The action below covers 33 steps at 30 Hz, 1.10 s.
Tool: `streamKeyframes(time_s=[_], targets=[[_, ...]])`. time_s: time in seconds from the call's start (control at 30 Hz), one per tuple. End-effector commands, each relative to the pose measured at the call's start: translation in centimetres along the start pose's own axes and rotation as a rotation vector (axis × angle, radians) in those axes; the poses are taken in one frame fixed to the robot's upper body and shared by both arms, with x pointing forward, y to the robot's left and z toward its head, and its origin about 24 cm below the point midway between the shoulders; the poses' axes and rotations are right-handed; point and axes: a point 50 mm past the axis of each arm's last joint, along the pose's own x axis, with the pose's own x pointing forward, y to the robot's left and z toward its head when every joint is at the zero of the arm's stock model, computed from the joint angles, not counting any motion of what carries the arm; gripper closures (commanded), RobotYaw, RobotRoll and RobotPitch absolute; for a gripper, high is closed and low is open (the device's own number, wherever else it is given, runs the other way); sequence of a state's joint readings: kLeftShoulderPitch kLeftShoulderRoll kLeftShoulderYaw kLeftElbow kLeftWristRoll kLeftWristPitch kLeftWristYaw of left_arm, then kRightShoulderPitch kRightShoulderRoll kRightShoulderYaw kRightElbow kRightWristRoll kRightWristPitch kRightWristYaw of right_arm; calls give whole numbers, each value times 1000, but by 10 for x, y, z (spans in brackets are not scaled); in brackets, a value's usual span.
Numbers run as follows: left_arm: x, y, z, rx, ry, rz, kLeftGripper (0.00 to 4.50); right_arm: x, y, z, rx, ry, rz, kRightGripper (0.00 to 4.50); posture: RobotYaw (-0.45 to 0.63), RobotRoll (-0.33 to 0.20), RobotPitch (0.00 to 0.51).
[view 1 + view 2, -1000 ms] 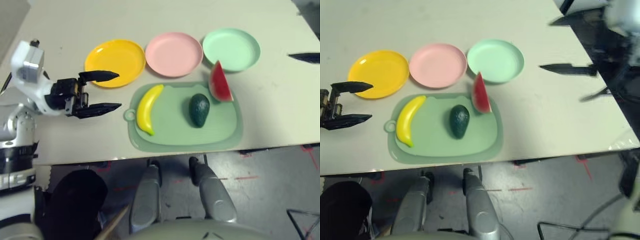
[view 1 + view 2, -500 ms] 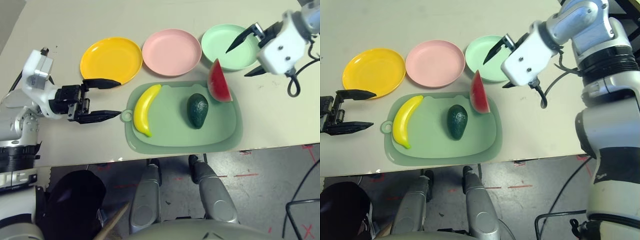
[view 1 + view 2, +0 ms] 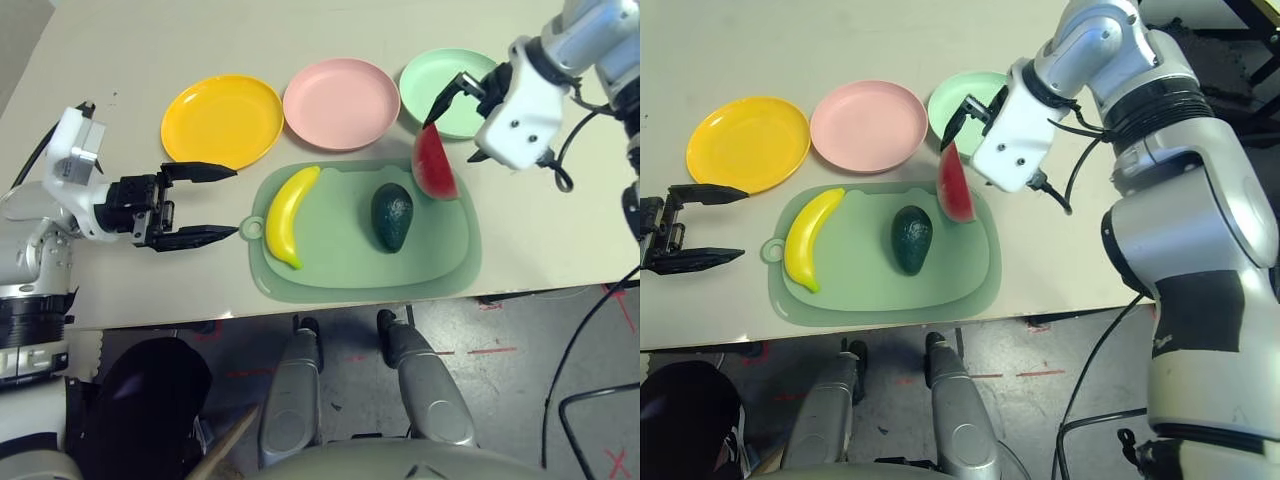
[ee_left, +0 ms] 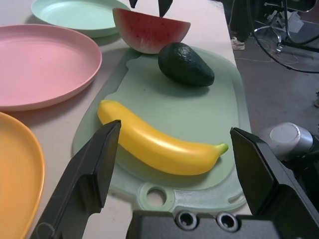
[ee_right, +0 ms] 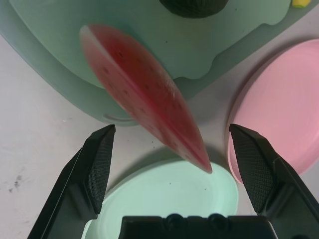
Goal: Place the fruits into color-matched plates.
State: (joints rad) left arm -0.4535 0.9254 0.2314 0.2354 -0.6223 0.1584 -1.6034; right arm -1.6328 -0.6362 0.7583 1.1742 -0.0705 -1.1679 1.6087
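Observation:
On the pale green mat (image 3: 440,262) lie a yellow banana (image 3: 290,215) and a dark green avocado (image 3: 391,217). A red watermelon wedge (image 3: 436,168) stands on edge at the mat's far right corner. Behind the mat sit three plates in a row: yellow (image 3: 222,120), pink (image 3: 341,102) and mint green (image 3: 430,78). My right gripper (image 5: 172,132) is open, with one finger on each side of the wedge's upper end and clear gaps to it, over the mint plate's near rim. My left gripper (image 3: 236,202) is open left of the mat, pointing at the banana (image 4: 159,144).
The mat's ring tab (image 3: 250,229) points toward my left gripper. The table's front edge (image 3: 560,292) runs just in front of the mat's near side. A black cable (image 3: 560,170) hangs from my right wrist. Bare tabletop lies left of the yellow plate and right of the mat.
My right arm has swung in from the right and come down over the watermelon wedge, fingers still wide. The left gripper has hardly moved. The head camera has shifted a little.

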Motion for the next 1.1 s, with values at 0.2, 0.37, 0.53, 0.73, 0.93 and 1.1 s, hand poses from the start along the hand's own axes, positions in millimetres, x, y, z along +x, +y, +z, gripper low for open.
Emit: streamKeyframes(time_s=[0.2,0.37,0.53,0.73,0.93,1.1], targets=[[4,0,-1,22,39,-32,24,18,-2,4,-67,-3,68,0,-70,0,377],[5,0,0,25,41,-38,24,27,-3,5,-76,-11,77,0,-64,0,383],[5,0,1,12,6,-36,24,35,4,2,-58,9,97,0,-66,0,388],[6,0,0,10,14,-38,24,40,3,1,-56,20,89,0,-67,0,394],[9,0,0,11,15,-50,24,47,6,1,-50,13,101,0,-68,0,399],[8,-1,1,12,21,-51,24,50,7,2,-50,3,108,0,-68,0,399]])
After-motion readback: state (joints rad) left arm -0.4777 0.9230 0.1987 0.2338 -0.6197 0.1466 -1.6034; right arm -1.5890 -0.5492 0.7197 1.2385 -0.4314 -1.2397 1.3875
